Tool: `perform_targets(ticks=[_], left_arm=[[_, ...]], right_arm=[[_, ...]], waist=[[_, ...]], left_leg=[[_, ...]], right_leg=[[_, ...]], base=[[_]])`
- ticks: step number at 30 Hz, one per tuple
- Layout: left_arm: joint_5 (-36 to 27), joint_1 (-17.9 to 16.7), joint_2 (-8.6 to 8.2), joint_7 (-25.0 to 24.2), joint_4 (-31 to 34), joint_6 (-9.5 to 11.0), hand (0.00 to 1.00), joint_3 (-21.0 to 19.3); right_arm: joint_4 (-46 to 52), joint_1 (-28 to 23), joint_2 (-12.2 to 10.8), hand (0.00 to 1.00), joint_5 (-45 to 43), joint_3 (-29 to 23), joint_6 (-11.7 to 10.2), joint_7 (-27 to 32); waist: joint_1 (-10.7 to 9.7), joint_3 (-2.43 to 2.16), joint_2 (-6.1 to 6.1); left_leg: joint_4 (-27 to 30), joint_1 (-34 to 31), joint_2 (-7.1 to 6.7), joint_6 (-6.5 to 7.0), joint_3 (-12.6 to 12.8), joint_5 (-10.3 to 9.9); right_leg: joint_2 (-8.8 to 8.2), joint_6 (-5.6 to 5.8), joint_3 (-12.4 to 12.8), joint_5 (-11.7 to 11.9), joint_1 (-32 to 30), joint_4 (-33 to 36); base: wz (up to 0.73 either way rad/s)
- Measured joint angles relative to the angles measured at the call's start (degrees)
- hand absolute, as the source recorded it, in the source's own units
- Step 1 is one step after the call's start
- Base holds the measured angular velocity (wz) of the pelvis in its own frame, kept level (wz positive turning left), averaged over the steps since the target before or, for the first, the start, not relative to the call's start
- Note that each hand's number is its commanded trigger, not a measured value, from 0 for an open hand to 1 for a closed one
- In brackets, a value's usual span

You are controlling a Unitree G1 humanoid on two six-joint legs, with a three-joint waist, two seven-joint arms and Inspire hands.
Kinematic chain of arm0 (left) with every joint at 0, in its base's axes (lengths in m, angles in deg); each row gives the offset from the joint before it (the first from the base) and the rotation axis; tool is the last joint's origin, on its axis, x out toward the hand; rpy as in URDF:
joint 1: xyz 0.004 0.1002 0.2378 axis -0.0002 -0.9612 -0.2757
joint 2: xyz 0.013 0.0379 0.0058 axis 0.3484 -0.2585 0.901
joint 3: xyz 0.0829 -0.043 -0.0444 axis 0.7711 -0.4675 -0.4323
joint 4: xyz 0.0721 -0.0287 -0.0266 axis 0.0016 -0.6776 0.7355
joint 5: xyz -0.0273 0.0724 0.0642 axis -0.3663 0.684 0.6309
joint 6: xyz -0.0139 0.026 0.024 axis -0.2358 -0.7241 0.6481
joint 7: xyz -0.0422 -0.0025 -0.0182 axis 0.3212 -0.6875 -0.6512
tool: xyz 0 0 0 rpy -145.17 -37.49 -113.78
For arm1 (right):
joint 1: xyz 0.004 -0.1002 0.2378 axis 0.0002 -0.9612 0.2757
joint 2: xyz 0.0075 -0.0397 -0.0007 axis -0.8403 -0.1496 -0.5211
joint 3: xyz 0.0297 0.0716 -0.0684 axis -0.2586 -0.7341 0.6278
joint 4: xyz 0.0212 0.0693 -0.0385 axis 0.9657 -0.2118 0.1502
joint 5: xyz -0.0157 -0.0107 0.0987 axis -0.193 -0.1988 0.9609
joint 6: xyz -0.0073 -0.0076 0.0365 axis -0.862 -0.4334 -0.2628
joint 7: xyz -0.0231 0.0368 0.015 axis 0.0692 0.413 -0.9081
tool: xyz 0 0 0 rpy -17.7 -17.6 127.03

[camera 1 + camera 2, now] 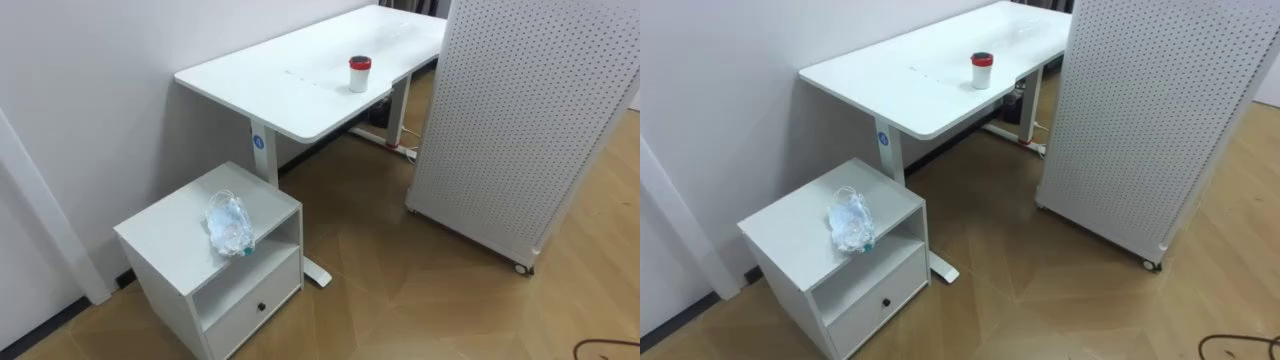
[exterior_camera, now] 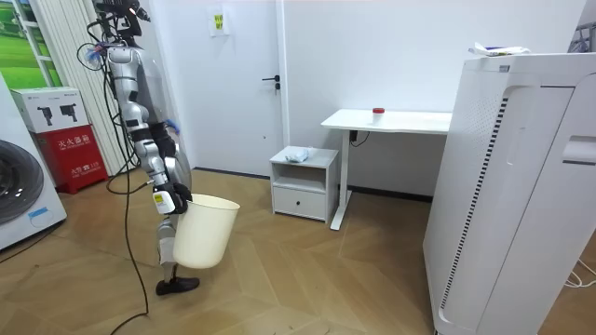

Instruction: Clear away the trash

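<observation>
The garbage is a crumpled clear plastic bag (image 1: 230,225) with a touch of green at its lower end. It lies on top of a low white cabinet (image 1: 165,235), toward the front edge, above the cabinet's open shelf. Under the shelf is a drawer (image 1: 250,310) with a small dark knob. Nothing is touching the bag.

At 1 o'clock from the cabinet, just beside it, stands a white desk (image 1: 290,80) against the wall. A white cup with a red lid (image 1: 359,73) stands upright on it, near the desk's front edge. At 3 o'clock from the cabinet, across a strip of wooden floor, is a white perforated panel (image 1: 520,120) on casters.

In the room view the robot stands on the wooden floor well apart from the cabinet, which lies at about 3 o'clock from it, and it faces that way. Its near arm, the right one judging by its body, hangs down, and the right hand (image 2: 173,197) is at the rim of a pale waste bin (image 2: 203,233). The bin hangs tilted, clear of the floor. The fingers are clenched on the rim. The bag is far from that hand, at 2 o'clock from it.
</observation>
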Motion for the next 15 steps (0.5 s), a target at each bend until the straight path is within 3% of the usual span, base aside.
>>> perform_targets(ticks=[15], left_arm=[[-0.18, 0.07, 0.01, -1.14, 0.03, -0.09, 0.00, 0.35]], right_arm=[[0.04, 0.12, 0.16, 1.00, 0.39, 0.56, -0.10, 1.84]], waist=[[-0.16, 0.01, 1.24]], left_leg=[[-0.10, -0.16, -0.04, 0.00, -0.06, -0.20]], right_leg=[[-0.03, 0.01, -0.56, -0.01, 0.41, -0.46]], base=[[0.00]])
